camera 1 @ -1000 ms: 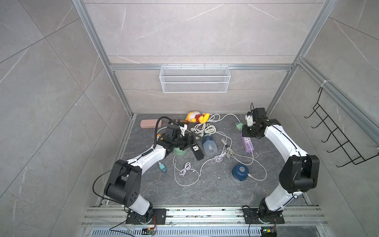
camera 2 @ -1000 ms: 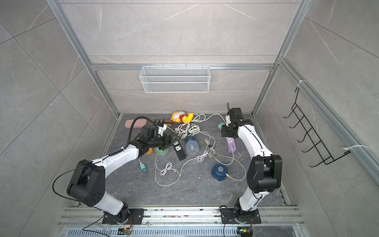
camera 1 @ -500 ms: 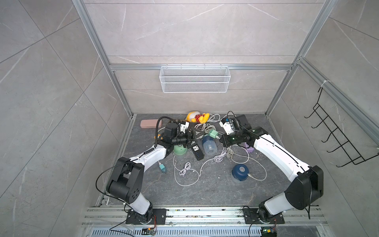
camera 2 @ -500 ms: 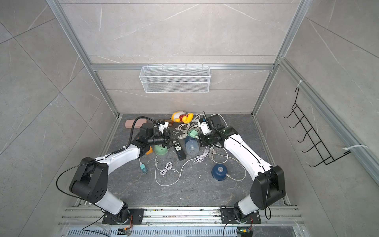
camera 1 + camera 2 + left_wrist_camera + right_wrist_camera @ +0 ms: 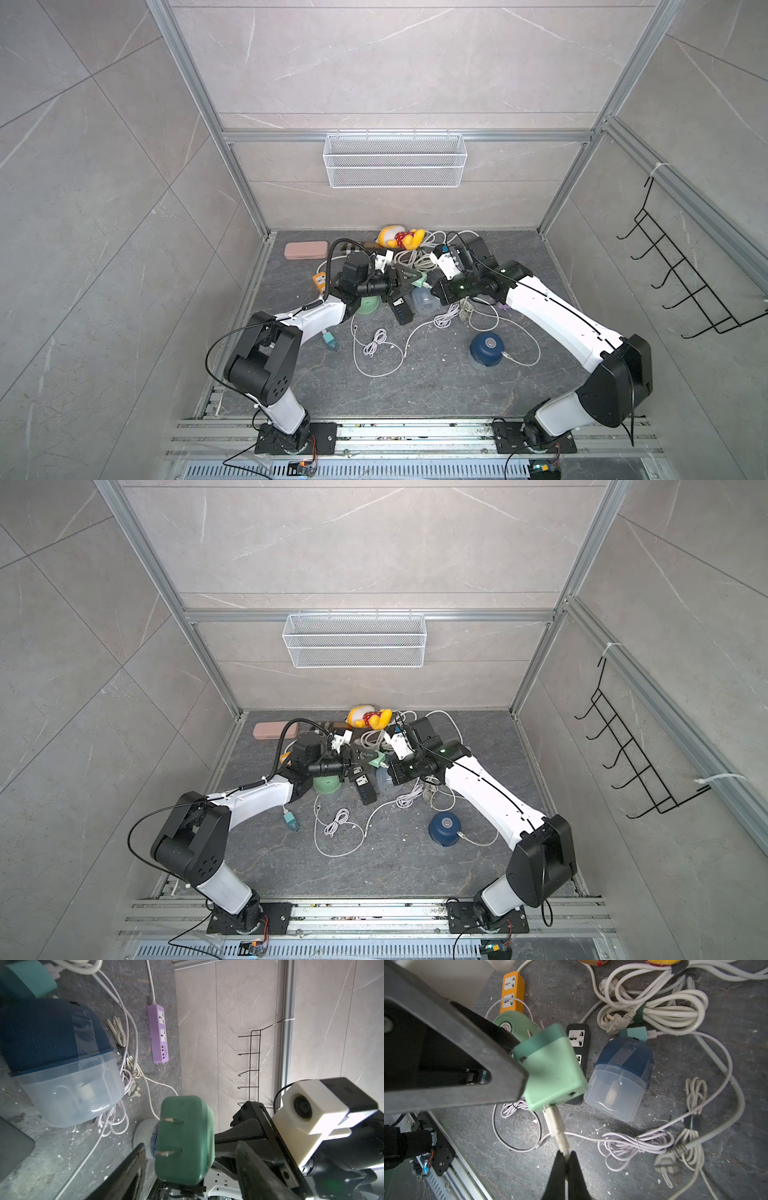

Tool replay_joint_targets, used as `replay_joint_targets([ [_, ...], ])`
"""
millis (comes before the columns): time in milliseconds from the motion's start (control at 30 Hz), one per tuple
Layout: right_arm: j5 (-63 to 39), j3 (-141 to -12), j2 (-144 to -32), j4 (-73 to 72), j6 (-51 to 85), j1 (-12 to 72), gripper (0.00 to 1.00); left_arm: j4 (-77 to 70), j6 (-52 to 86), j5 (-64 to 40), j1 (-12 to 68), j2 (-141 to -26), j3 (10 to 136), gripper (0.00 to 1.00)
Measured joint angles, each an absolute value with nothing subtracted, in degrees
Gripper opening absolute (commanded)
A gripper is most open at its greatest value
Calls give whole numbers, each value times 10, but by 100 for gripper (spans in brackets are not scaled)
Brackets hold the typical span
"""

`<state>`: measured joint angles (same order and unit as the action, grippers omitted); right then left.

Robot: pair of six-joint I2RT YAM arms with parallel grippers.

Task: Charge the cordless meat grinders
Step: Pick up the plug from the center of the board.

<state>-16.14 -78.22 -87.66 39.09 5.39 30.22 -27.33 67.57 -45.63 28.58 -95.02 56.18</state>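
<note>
Dark marbled counter [image 5: 415, 395] enclosed by grey tiled walls [image 5: 374, 62], a wire basket [image 5: 395, 166] on the rear one. Left pincer [image 5: 190, 1144] open astride a green adapter [image 5: 552, 1066]; right pincer [image 5: 565, 1157] closed on its white plug [image 5: 554, 1122]. Mint grinder [image 5: 368, 306] and tipped blue grinder [image 5: 623, 1072] sit beneath them; upright blue grinder [image 5: 487, 347] stands nearer the front.

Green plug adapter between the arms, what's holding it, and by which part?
The right gripper holds the adapter by the white cable plug stuck in it. The left gripper has its jaws around the body, with a gap on one side.
</note>
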Motion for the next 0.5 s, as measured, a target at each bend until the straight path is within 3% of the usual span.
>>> replay_joint_targets([
  [500,-161,-768,-876,388,53,304,0,-304,697,-454,286,-953,556,46],
])
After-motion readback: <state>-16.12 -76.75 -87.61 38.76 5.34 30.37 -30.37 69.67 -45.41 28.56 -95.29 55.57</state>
